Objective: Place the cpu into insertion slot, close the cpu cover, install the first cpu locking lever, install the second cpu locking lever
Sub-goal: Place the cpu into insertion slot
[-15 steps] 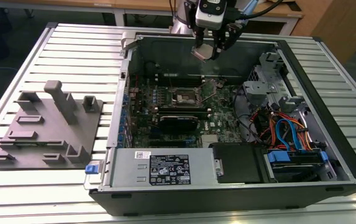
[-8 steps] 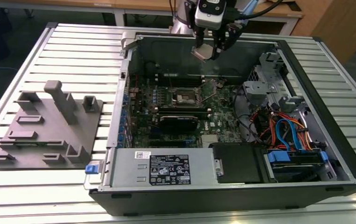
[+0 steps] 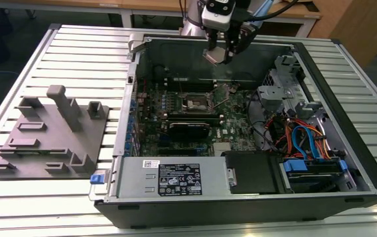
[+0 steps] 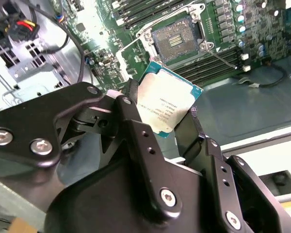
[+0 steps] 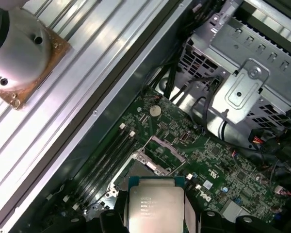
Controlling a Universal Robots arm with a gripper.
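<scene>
The claw (image 3: 220,54) hangs above the far end of an open computer case (image 3: 366,163) and is clenched on the cpu (image 4: 167,104). In the second wrist view its two black fingers (image 4: 134,121) press against opposite edges of the chip, whose dull silver top with a teal border faces the camera. In the first wrist view the cpu (image 5: 155,208) sits squarely between the tips of the claw (image 5: 155,216), clear of the board beneath it. The insertion slot (image 4: 177,41) lies on the green motherboard (image 3: 175,123) below the claw and apart from the chip. It is a dark square with a silvery rim, its contact field is uncovered and nothing is seated in it. In the first wrist view a silvery frame, apparently the cpu cover (image 5: 163,147), stands just beside the slot on the side away from the claw. Whether it is fully raised cannot be told. Long narrow black memory slots (image 4: 213,65) run alongside the socket. A perforated metal drive cage (image 5: 242,73) rises at one side of the case, further from the claw than the socket is. The case rests on a ribbed metal surface (image 3: 76,54), and a grey fixture block (image 3: 50,133) lies well apart from the claw, outside the case.
</scene>
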